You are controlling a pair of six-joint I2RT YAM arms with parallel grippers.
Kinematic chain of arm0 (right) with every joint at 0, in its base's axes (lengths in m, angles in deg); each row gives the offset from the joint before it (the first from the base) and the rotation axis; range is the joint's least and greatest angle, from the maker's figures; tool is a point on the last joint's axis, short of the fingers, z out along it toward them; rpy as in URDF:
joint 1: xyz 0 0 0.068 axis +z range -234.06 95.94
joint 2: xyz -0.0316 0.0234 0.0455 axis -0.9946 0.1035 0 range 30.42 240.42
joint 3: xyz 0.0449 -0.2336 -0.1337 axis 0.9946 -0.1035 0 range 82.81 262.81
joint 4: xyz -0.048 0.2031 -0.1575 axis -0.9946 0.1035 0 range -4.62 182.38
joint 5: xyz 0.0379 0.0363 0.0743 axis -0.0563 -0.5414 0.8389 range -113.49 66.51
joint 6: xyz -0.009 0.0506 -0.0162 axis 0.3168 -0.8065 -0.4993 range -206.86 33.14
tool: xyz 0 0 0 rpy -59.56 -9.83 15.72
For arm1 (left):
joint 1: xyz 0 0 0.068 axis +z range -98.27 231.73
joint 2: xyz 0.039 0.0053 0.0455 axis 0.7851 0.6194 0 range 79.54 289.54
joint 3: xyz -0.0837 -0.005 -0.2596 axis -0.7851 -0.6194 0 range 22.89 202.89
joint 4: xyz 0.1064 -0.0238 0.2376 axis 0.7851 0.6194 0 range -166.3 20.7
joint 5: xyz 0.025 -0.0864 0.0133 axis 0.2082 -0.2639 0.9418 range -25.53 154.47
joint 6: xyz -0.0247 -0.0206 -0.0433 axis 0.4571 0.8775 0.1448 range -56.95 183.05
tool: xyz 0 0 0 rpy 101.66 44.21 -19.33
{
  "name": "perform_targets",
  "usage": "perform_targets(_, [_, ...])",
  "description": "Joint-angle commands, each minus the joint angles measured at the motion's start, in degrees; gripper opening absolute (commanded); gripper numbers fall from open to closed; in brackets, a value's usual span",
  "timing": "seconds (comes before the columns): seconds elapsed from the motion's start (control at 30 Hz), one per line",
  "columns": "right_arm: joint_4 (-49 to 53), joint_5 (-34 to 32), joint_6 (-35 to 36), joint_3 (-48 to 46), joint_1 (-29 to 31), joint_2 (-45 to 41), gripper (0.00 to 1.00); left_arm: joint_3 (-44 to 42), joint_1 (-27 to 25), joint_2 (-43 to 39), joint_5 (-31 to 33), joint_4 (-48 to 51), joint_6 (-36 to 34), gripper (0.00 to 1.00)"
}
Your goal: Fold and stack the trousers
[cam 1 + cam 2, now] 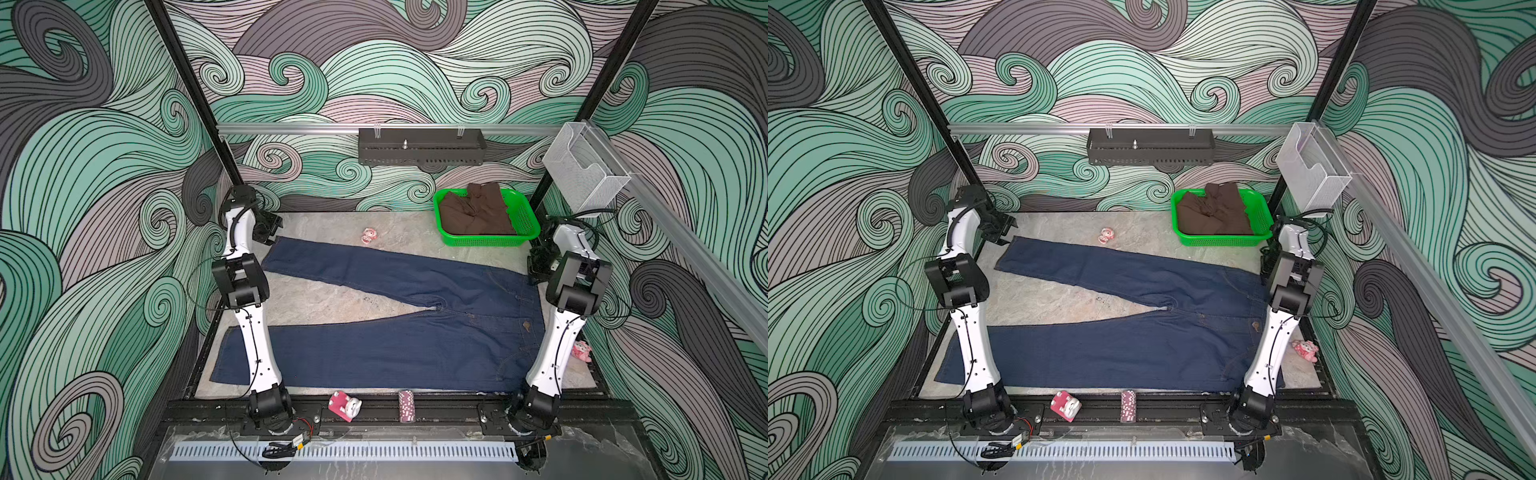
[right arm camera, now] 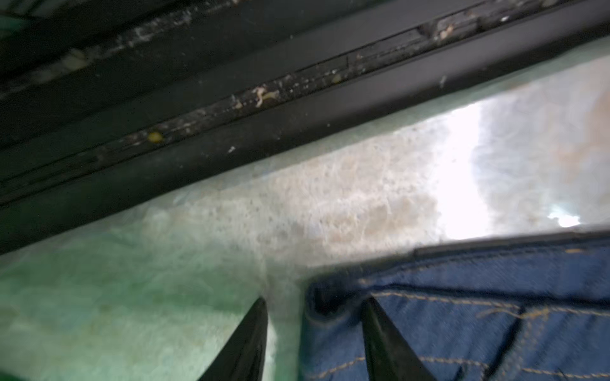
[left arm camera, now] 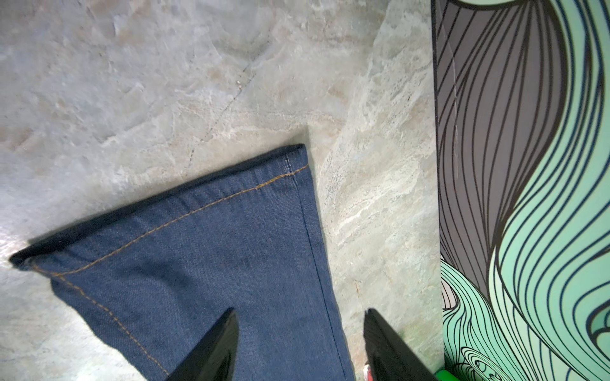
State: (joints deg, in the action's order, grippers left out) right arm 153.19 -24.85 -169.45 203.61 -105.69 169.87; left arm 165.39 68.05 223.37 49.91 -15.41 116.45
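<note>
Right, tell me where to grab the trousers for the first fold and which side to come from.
Pinch the trousers at their far edge: the far leg's hem corner with the left gripper, the waistband corner with the right gripper, coming down from above. They lie flat, legs spread in a V, so only edges offer a pinch; both open grippers straddle that edge.
</note>
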Motion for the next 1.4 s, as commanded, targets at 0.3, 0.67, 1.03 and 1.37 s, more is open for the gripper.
perform_targets(0.3, [1.9, 2.4, 2.5, -0.9, -0.3, -3.3, 0.03, 2.0, 0.2, 0.7, 0.7, 1.9, 1.0, 0.64])
perform_targets(0.67, [-3.1, 5.0, 3.8, -17.6, 4.3, -20.5, 0.0, 0.2, -1.1, 4.8, -1.2, -4.7, 5.6, 0.62])
perform_targets(1.03, [-8.0, 8.4, 6.4, -34.3, 7.0, -30.7, 0.0, 0.2, -3.2, 9.8, 3.1, -1.5, 7.7, 0.62])
perform_targets(1.37, [-8.7, 8.2, 10.0, -42.4, 4.1, -37.0, 0.0, -15.9, -0.4, 1.5, 6.9, 2.9, 9.0, 0.66])
